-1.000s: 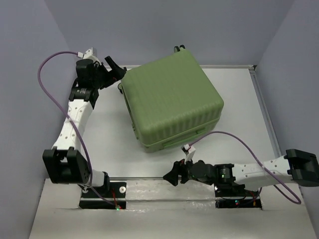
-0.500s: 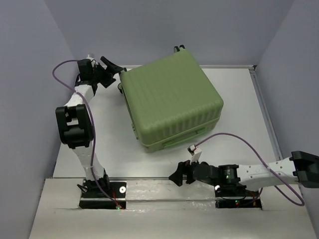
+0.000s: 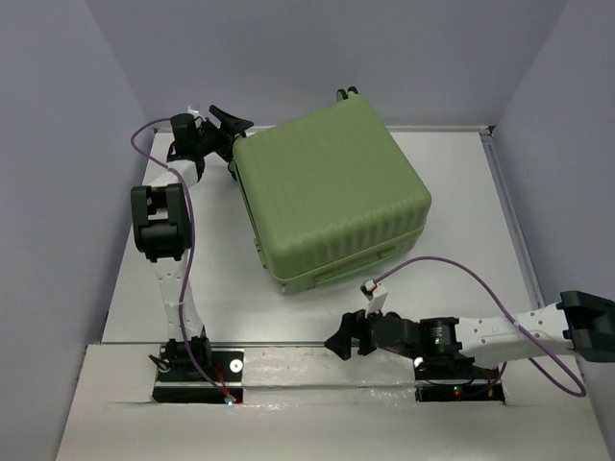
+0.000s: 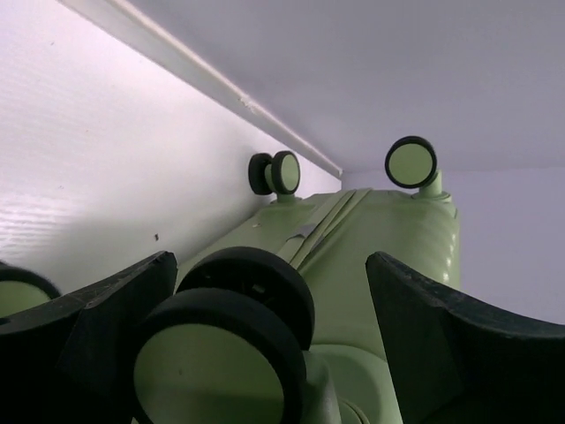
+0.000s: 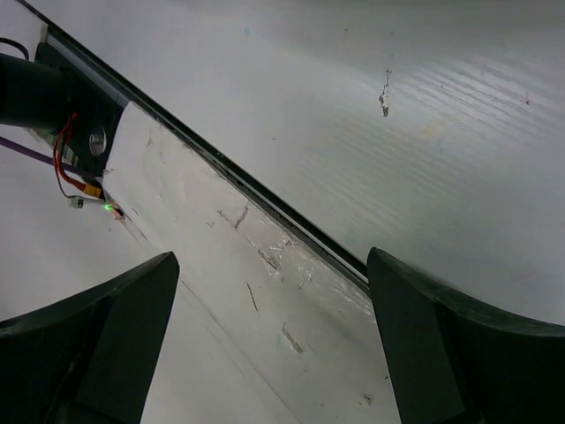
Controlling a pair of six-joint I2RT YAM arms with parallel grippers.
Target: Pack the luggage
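The luggage point(image 3: 332, 197) is a large light green ribbed hard-shell suitcase, closed and lying flat in the middle of the table. My left gripper point(image 3: 233, 125) is open at its far left corner. In the left wrist view a black wheel point(image 4: 231, 331) sits between the spread fingers point(image 4: 441, 344), and two more wheels point(image 4: 274, 172) show further along the luggage point(image 4: 388, 256). My right gripper point(image 3: 338, 343) is open and empty near the table's front edge, just in front of the suitcase. The right wrist view shows only table and front rail between its fingers point(image 5: 450, 353).
White walls stand close behind and to both sides of the table point(image 3: 461, 182). A metal rail point(image 3: 288, 360) runs along the near edge. Purple cables point(image 3: 452, 274) loop off both arms.
My left arm has straightened and swung its gripper right and back, up to the suitcase's far left corner. My right gripper shifted slightly to the right, then stayed still.
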